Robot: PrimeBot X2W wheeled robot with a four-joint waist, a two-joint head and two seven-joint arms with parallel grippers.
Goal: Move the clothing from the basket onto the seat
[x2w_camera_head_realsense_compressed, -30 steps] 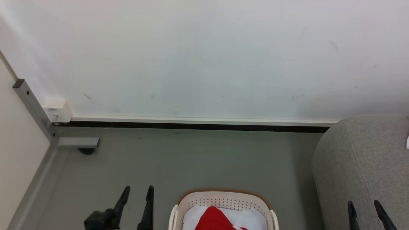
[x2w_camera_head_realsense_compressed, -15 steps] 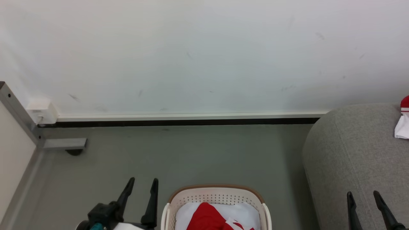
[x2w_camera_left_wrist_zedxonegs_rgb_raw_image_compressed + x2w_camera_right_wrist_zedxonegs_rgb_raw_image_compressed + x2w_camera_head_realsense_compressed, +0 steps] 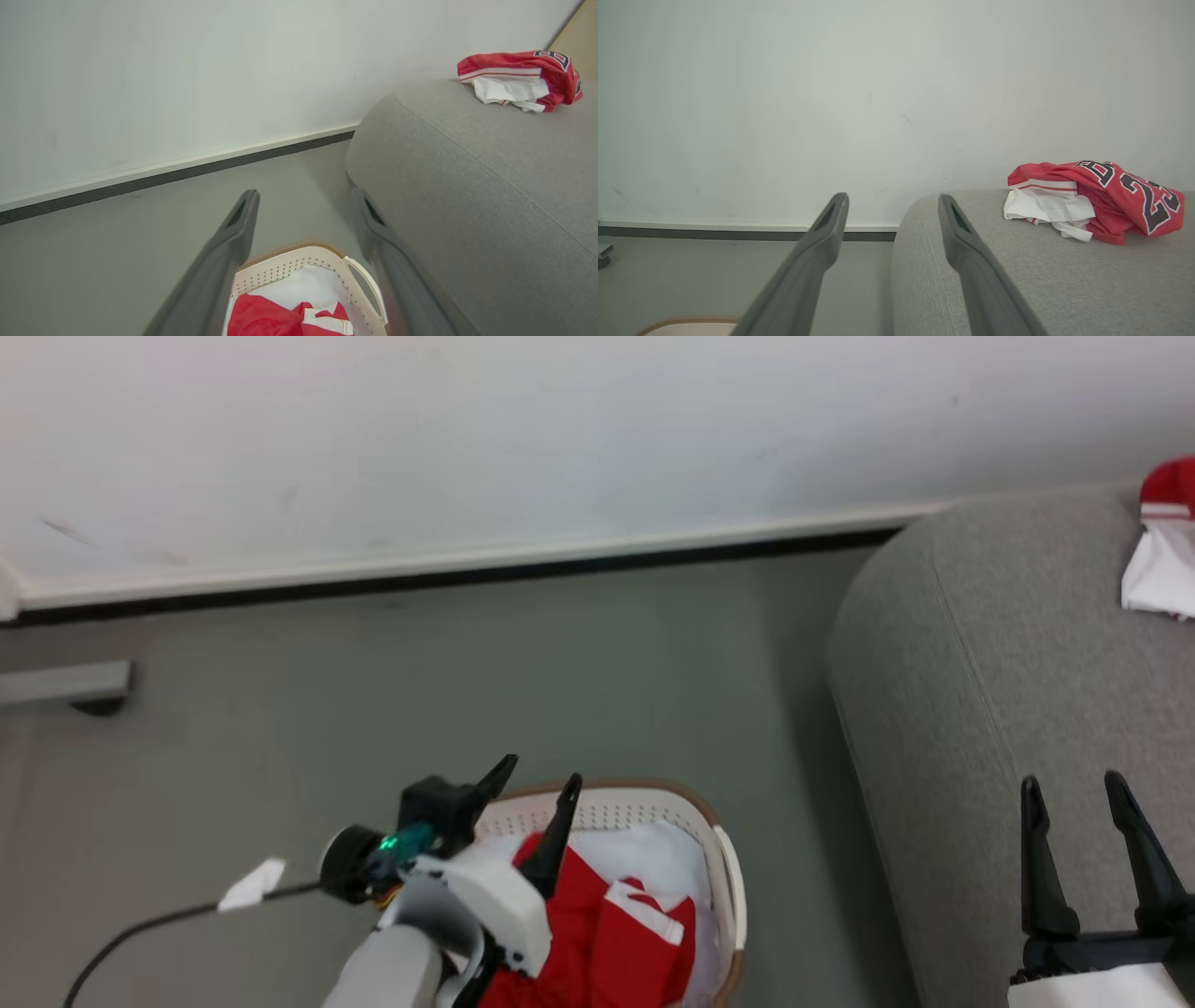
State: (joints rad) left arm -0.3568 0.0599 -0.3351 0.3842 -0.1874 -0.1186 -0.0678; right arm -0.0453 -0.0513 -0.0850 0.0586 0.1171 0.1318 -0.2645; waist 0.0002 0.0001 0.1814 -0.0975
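Hovering my left gripper (image 3: 540, 770) over the basket (image 3: 644, 810), jaws spread wide and holding nothing. The red clothing (image 3: 597, 924) lies bunched inside, just under the fingers. I'd drop straight onto the highest red fold and pinch deep, clear of the rim. My right gripper (image 3: 1072, 780) hangs released over the seat (image 3: 943, 691), where one garment (image 3: 1162, 551) already lies at the far end.
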